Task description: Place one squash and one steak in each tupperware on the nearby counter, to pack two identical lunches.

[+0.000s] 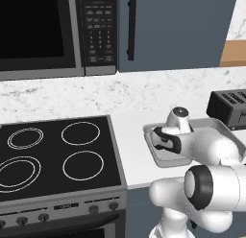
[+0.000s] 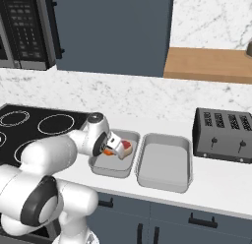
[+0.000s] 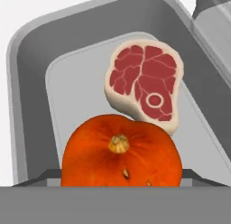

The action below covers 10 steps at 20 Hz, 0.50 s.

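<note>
While the end effector (image 2: 109, 145) grips a glossy round orange squash (image 3: 121, 151) above the smooth grey tupperware (image 3: 27, 65), a marbled steak (image 3: 145, 84) lies inside near its far rim, floor around bare

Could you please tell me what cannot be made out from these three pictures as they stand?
- Hand view: the squash hides the fingertips, so whether it is gripped or resting in the tupperware is unclear.
- Left base view: the arm covers both containers' contents.
- Right base view: the gripper hides most of the squash and part of the steak.
- The second squash and second steak cannot be located.
</note>
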Available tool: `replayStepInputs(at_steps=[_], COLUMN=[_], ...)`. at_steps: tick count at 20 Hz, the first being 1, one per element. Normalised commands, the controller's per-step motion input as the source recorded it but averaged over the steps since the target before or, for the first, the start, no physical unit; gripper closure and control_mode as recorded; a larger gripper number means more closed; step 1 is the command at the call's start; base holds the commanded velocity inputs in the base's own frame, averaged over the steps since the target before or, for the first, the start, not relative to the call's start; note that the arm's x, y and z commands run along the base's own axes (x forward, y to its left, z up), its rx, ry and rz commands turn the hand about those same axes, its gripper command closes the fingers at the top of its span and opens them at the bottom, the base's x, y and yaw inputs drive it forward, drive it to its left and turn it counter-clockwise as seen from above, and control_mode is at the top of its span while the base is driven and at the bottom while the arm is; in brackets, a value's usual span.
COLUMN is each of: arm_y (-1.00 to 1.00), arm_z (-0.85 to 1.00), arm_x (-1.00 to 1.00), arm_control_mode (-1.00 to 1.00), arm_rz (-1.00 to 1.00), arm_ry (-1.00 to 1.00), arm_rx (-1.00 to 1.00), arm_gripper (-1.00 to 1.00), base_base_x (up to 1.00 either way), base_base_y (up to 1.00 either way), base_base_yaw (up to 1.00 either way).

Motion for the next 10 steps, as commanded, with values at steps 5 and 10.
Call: replayStepInputs(at_steps=[5, 10], arm_y=[-0.06, 0.0], arm_z=[-0.39, -0.28], arm_x=[0.09, -0.05], arm_control_mode=[-1.0, -1.0], arm_rz=[-0.01, -0.01], arm_ry=[0.06, 0.0], arm_rx=[0.07, 0.02], arm_gripper=[1.0, 1.0], base_base_x=[0.0, 0.0], base_base_y=[0.0, 0.0], base_base_yaw=[0.0, 0.0])
